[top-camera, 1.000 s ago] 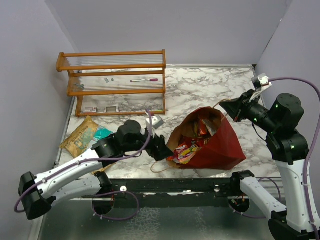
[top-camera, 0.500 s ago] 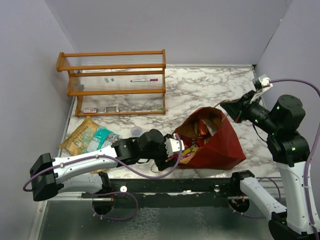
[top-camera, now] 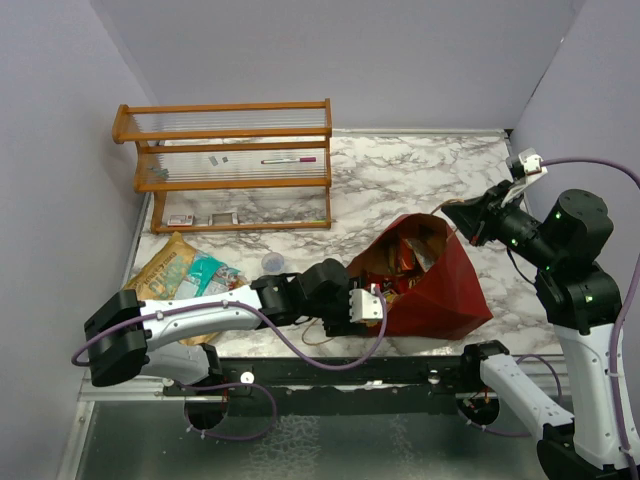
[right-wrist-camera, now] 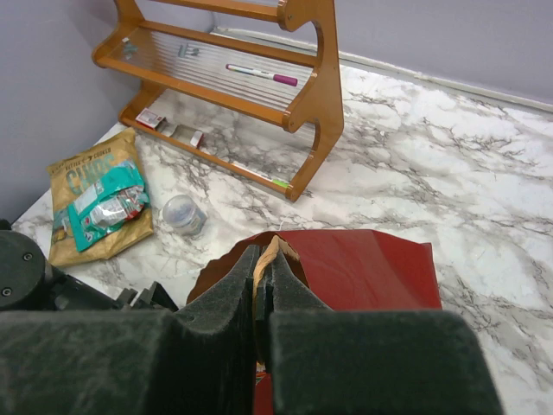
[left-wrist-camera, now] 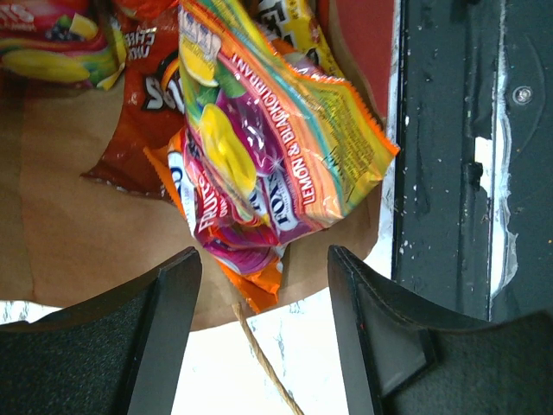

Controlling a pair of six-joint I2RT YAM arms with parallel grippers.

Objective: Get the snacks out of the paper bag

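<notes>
Paper bag (top-camera: 450,290) lies on its side, right of centre on the marble table (top-camera: 400,180), mouth facing left.

Left gripper (left-wrist-camera: 263,268) is at the mouth with its jaws apart. A multicolour packet (left-wrist-camera: 285,164) sits just beyond the tips, on the tan lining, with an orange-red packet (left-wrist-camera: 143,117) behind it.

Right gripper (right-wrist-camera: 263,264) is clamped on the bag's cord handle.

Tan packet (top-camera: 160,270) and teal packet (top-camera: 205,272) lie out on the table at left, below the wooden rack (top-camera: 230,160). Round container (top-camera: 272,262) sits just right of them.
</notes>
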